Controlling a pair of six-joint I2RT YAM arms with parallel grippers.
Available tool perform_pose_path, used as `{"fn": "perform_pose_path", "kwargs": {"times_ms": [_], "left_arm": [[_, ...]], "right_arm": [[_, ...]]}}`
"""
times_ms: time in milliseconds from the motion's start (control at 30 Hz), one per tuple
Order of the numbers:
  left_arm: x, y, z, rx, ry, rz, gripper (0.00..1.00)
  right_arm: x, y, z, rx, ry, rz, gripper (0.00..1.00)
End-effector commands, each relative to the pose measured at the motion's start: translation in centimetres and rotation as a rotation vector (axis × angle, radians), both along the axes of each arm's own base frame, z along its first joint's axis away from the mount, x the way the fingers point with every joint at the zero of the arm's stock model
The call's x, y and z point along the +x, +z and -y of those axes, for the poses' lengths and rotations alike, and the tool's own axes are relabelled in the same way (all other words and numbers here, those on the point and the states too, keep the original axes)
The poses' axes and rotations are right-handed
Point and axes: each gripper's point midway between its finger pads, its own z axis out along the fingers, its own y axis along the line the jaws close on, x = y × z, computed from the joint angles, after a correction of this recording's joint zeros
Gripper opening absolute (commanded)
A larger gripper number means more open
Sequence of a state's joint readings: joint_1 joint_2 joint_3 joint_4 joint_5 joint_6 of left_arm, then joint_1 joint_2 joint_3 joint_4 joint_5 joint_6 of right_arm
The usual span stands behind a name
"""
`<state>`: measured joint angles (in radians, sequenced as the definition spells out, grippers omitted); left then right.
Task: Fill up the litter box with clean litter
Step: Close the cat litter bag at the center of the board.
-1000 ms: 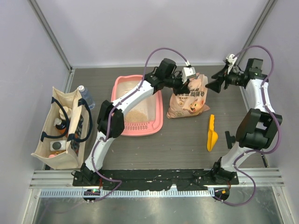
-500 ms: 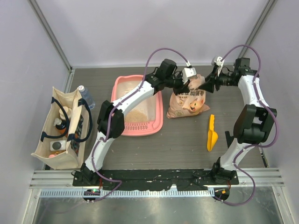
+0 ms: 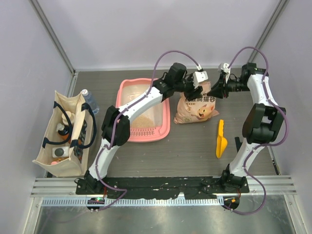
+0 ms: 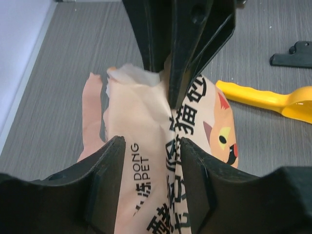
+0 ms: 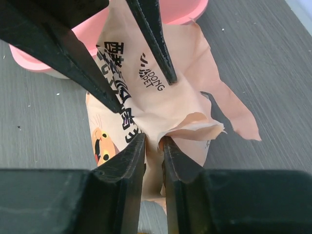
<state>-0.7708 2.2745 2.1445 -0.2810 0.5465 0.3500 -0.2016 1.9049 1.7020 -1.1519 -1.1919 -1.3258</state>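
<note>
Grey wood-grain table [image 3: 195,156] inside pale walls, with both arms reaching to a bag at the far side.

Nearest on the left stands a beige tote bag [image 3: 63,131], and nearest on the right lies a yellow scoop [image 3: 221,139] on the bare surface. Farther in, left of centre, sits the pink litter box [image 3: 166,117], its grille strip at the near end and the clean litter [image 3: 144,121] spread as a tan layer on its floor. Just right of the box stands a peach litter bag [image 3: 197,109] with a cartoon cat. At its torn top, the left gripper [image 4: 152,146] has its jaws partly apart, straddling the bag's upper edge without pinching it. The right gripper [image 5: 151,139] is drawn narrow, clamped on a fold of the bag's top.
</note>
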Motion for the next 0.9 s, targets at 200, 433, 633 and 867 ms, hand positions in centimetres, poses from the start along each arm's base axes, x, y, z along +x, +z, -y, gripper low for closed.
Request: {"fn": "perform_pose_path", "kwargs": {"times_ms": [200,433,633,867], "left_arm": [[-2.2,3.3,3.9,-0.066,-0.120,0.276,0.59],[-2.7,1.9,5.1,-0.026,-0.124,0.311,0.58],[-1.4,1.7,4.9,-0.013,-0.078,0.374,0.58],[-2.8,4.2,3.6,-0.071,-0.119,0.378,0.60]], "right_arm": [[-2.3,0.1,-0.7,0.107,0.017,-0.257,0.13],[-2.4,-0.1,-0.1,0.180,-0.052,-0.387,0.13],[-4.2,0.6,-0.8,0.222,-0.058,-0.425,0.09],[-5.8,-0.1,-0.8,0.184,-0.050,-0.428,0.08]]}}
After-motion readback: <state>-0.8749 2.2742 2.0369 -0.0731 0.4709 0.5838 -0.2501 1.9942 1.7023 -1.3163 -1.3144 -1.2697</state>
